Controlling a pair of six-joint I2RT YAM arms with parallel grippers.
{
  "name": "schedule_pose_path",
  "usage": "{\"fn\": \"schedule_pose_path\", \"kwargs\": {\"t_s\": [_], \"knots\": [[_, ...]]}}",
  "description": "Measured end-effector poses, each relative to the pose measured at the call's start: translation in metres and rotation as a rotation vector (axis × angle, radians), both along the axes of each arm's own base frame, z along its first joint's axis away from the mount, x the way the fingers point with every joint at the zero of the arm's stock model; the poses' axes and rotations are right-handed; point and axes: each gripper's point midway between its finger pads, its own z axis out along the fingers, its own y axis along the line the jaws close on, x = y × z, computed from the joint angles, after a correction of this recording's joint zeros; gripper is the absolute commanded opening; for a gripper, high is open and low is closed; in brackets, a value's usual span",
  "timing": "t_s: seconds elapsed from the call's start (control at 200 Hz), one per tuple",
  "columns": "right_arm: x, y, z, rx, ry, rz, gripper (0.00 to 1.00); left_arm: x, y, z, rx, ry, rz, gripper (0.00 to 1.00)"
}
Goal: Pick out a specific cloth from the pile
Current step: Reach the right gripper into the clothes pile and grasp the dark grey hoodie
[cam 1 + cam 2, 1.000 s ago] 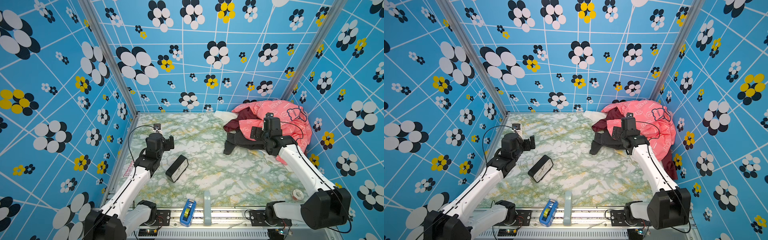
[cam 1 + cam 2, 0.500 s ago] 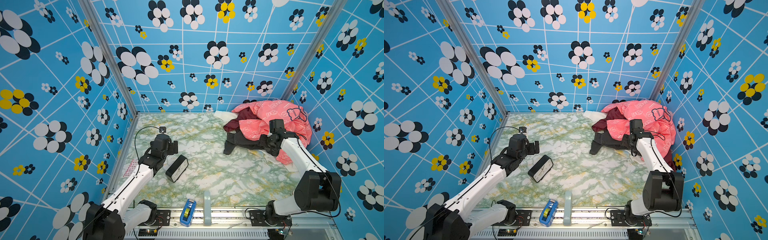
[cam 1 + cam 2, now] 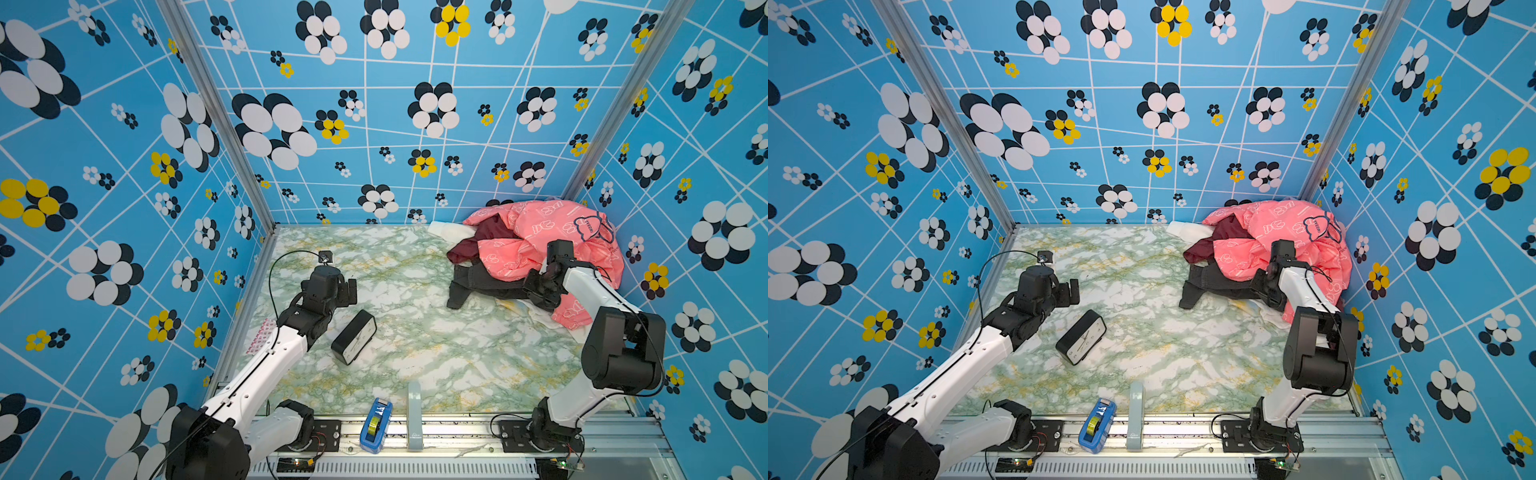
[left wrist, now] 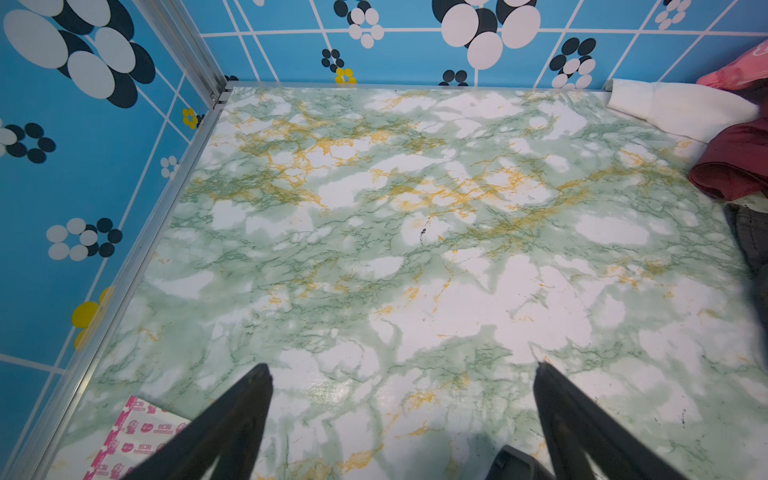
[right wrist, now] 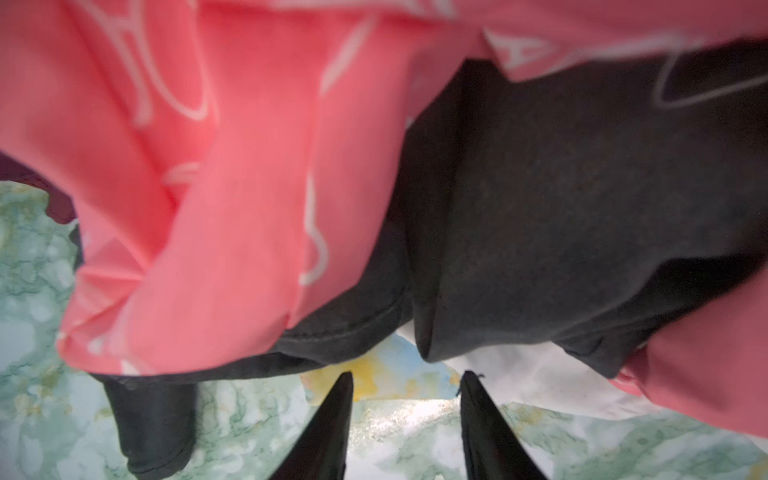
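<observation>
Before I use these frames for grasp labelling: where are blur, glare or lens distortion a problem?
Right wrist view: the pink jacket and the cloth sit close to the lens and look soft, and there is a bright glare patch on the table. Left wrist view: marble sharp, left gripper fingers slightly soft. Both top views: sharp, evenly lit, only soft shadows, strong wide-angle perspective.

Cloth [image 3: 486,282]: charcoal-black, soft, crumpled. Lies on table [image 3: 415,324] at pile's front-left edge, partly under pink jacket [image 3: 519,249]; sleeve-like end sticks out twd centre.
Pile [image 3: 548,216]: heap, far-right corner; pink w/ white prints, maroon, white pcs.
</observation>
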Motion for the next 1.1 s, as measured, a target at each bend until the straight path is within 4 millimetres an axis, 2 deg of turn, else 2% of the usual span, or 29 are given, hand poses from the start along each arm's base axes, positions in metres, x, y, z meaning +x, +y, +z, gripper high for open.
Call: {"fn": "schedule_pose_path", "kwargs": {"t_s": [0.165,0.415,0.76,0.815,0.925,1.099], "knots": [[0.014,-0.002,0.004,0.031,-0.047,0.001,0.43,0.000,-0.003,0.003,-0.008,-0.004,-0.003,0.99],[0.029,0.000,-0.011,0.094,-0.065,0.007,0.43,-0.001,-0.005,0.005,-0.008,-0.004,-0.006,0.99],[0.041,0.007,-0.004,0.154,-0.128,0.006,0.42,0.000,-0.005,0.007,-0.005,-0.001,-0.005,0.99],[0.042,0.008,-0.006,0.160,-0.132,0.003,0.37,0.000,-0.006,0.007,-0.005,0.000,-0.006,0.99],[0.042,0.008,-0.009,0.174,-0.131,-0.011,0.21,0.000,-0.007,0.006,-0.003,0.003,-0.009,0.99],[0.043,0.009,-0.011,0.184,-0.138,-0.024,0.07,0.000,-0.006,0.006,0.001,0.001,-0.004,0.99]]}}
